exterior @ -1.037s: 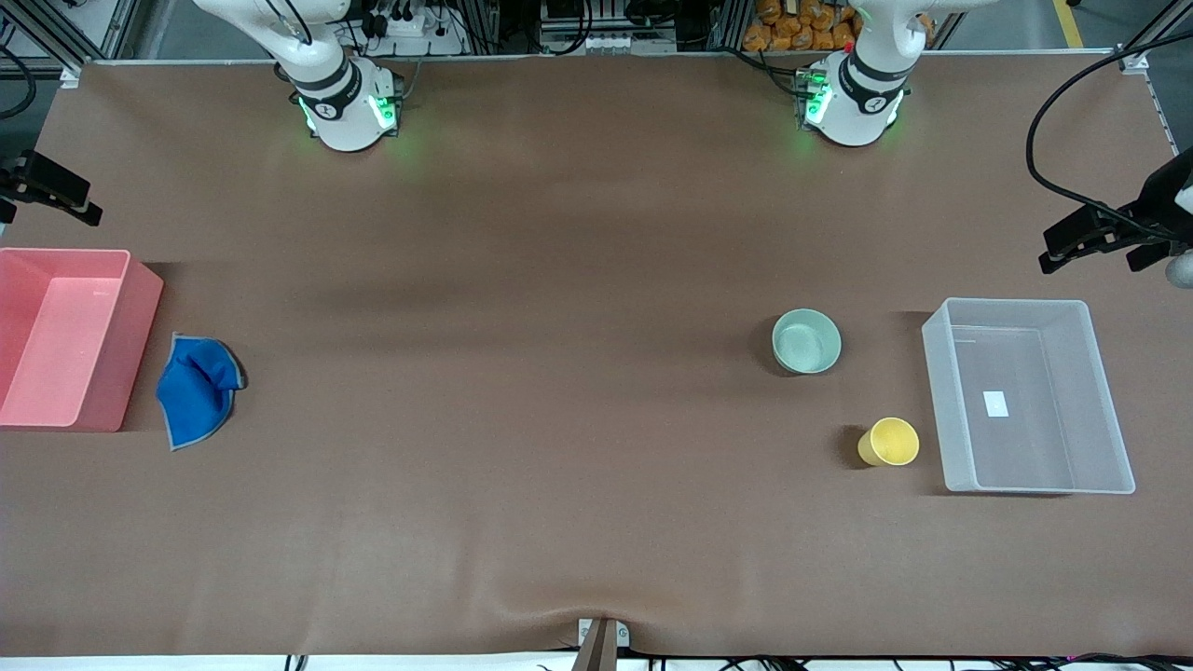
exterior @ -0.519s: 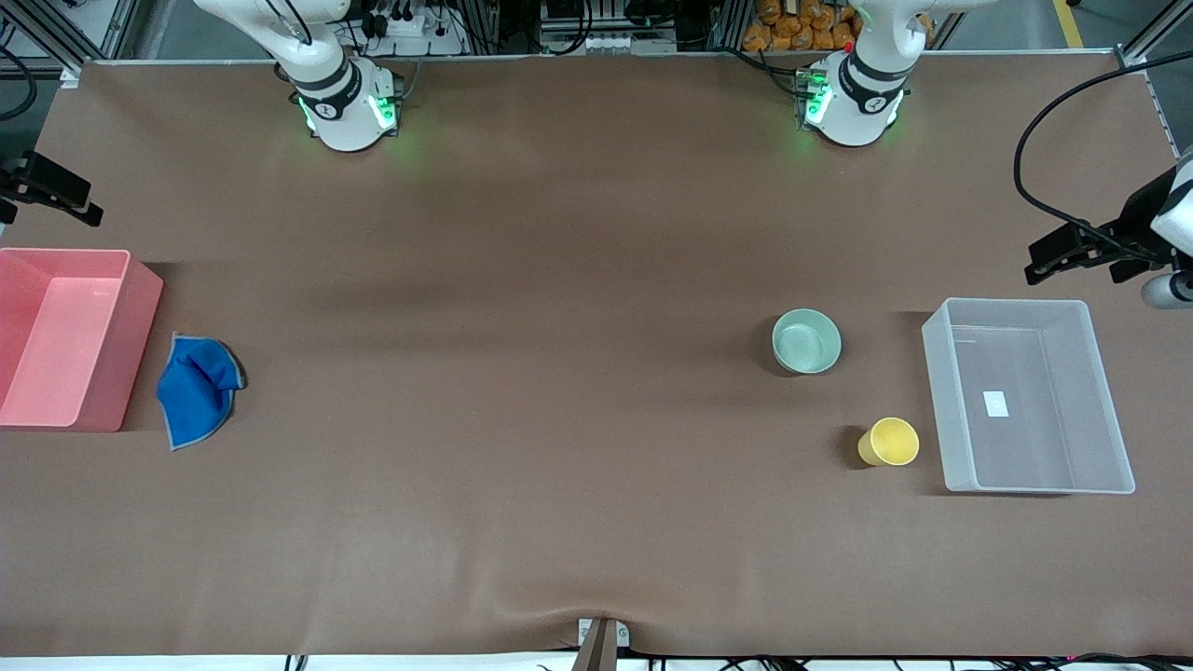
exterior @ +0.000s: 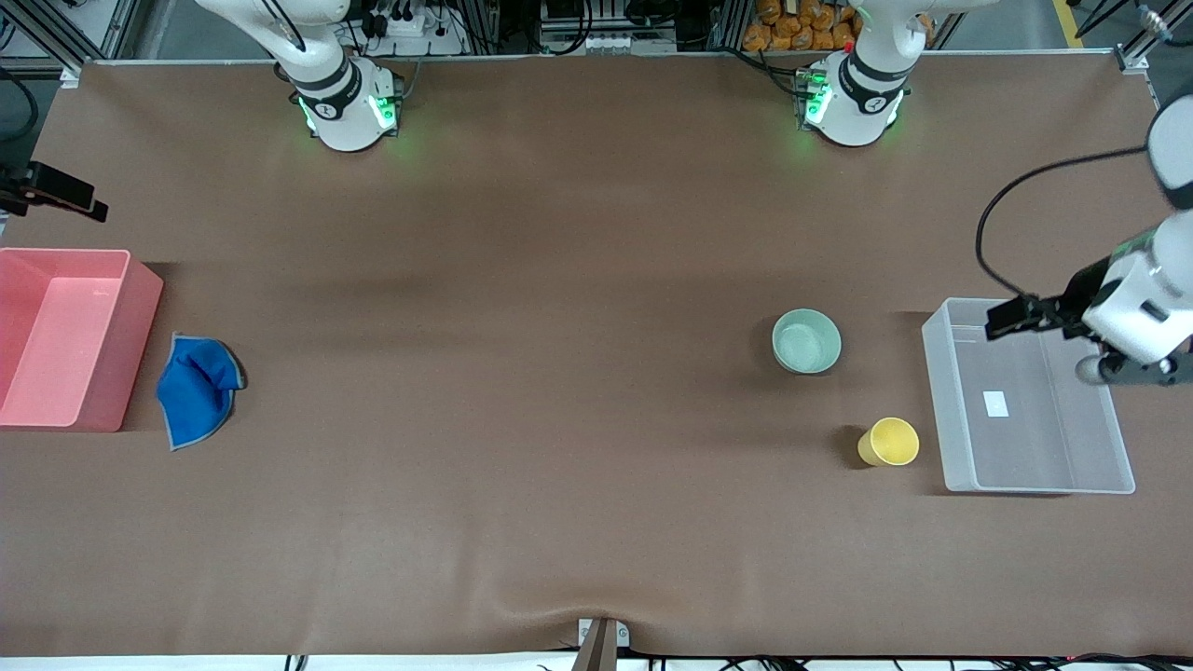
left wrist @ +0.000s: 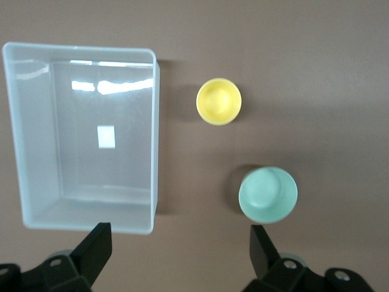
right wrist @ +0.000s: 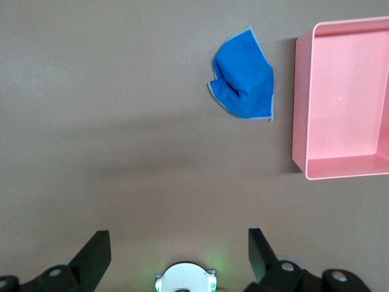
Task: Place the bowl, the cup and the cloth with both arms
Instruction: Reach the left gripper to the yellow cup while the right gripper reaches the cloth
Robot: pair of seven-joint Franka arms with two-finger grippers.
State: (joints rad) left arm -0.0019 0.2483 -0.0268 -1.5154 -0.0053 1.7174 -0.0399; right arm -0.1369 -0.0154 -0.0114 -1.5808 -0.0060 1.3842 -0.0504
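Left gripper (left wrist: 176, 255) spread wide, empty, over clear bin (exterior: 951, 410); right gripper (right wrist: 176, 255) wide, empty. One bowl (exterior: 806, 341), one cup (exterior: 892, 441) beside clear bin. One cloth (exterior: 196, 390) beside pink bin (exterior: 140, 354).

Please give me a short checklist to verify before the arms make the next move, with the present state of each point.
1. Left gripper open, holding nothing: ok.
2. Right gripper open, holding nothing: ok.
3. Bowl upright on the table, uncovered: ok.
4. Cup upright beside the clear bin, apart from the bowl: ok.
5. Cloth beside the pink bin, free to grasp: ok.
6. Both bins hold no task item yet: ok.
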